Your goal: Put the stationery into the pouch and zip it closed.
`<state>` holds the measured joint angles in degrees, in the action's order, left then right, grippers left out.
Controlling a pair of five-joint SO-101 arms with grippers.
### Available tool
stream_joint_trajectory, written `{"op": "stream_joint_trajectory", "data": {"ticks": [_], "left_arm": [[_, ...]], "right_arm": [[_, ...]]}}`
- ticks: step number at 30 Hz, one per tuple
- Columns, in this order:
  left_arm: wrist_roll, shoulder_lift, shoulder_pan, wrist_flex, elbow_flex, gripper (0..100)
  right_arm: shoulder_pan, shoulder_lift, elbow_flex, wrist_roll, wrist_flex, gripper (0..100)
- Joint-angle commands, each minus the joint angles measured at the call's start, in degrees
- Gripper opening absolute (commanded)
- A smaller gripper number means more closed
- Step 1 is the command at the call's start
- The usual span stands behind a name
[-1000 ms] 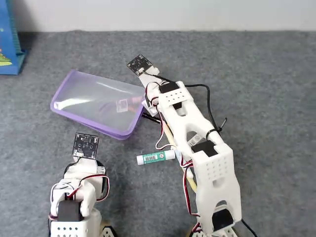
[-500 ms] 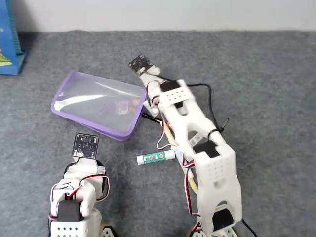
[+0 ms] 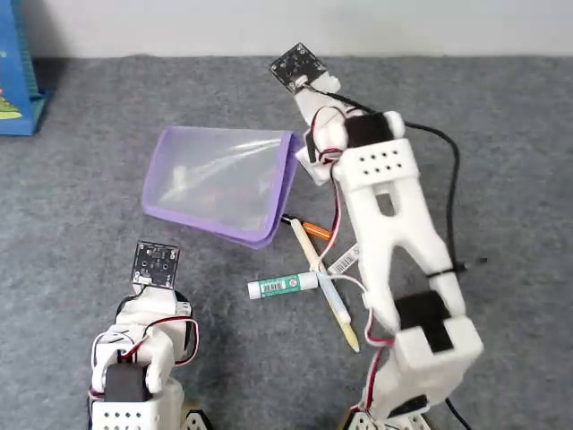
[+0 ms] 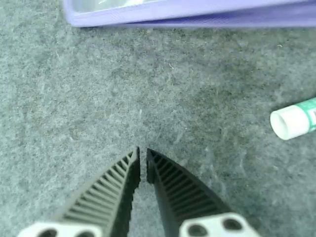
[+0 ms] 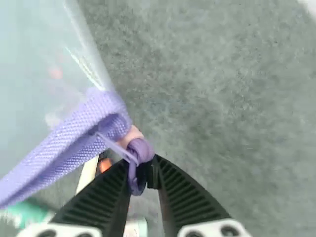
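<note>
The clear pouch with purple edging lies on the grey carpet, tipped up at its right end. My right gripper is shut on the purple zipper pull at that corner, and the high view shows the right gripper beside the pouch's right edge. A green-and-white glue stick lies in front of the pouch. Next to it are a yellowish pen and an orange pen. My left gripper is shut and empty just above the carpet, with the glue stick's cap off to one side and the pouch's edge beyond.
A blue box stands at the far left edge by the white wall. The right arm stretches over the carpet right of the pens. Open carpet lies to the right and behind the pouch.
The right arm has swung back and to the right, dragging the pouch with it by the zipper end. The pens it covered now show. The left arm has not moved.
</note>
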<state>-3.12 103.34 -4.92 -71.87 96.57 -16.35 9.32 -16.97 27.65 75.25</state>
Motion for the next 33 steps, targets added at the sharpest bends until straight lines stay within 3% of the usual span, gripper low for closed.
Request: {"op": "stream_joint_trajectory", "data": {"ticks": [1, 9, 13, 15, 17, 21, 28, 33], "left_arm": [[0.6, 0.8, -0.1, -0.3, -0.2, 3], [0.6, 0.8, -0.1, -0.3, -0.2, 3], [0.6, 0.8, -0.1, -0.3, -0.2, 3], [0.6, 0.8, -0.1, -0.3, -0.2, 3], [0.6, 0.8, -0.1, -0.3, -0.2, 3], [0.6, 0.8, -0.1, -0.3, -0.2, 3], [0.6, 0.8, -0.1, -0.3, -0.2, 3], [0.6, 0.8, -0.1, -0.3, -0.2, 3]], "right_arm": [[0.3, -8.1, -2.8, 7.6, 7.0, 0.9], [0.4, -10.7, -2.8, 14.1, 22.5, 3.4], [0.2, -9.1, -2.8, 13.5, 25.6, 24.7], [0.2, -7.3, -2.8, 10.3, 25.6, 36.2], [0.1, -5.0, -2.8, 5.7, 25.3, 41.6], [-1.3, -0.8, -2.8, -2.4, 25.5, 38.6], [-2.2, 1.9, -2.8, -26.3, 27.2, 31.6], [-1.8, 1.9, -2.2, -28.8, 27.3, 27.1]]}}
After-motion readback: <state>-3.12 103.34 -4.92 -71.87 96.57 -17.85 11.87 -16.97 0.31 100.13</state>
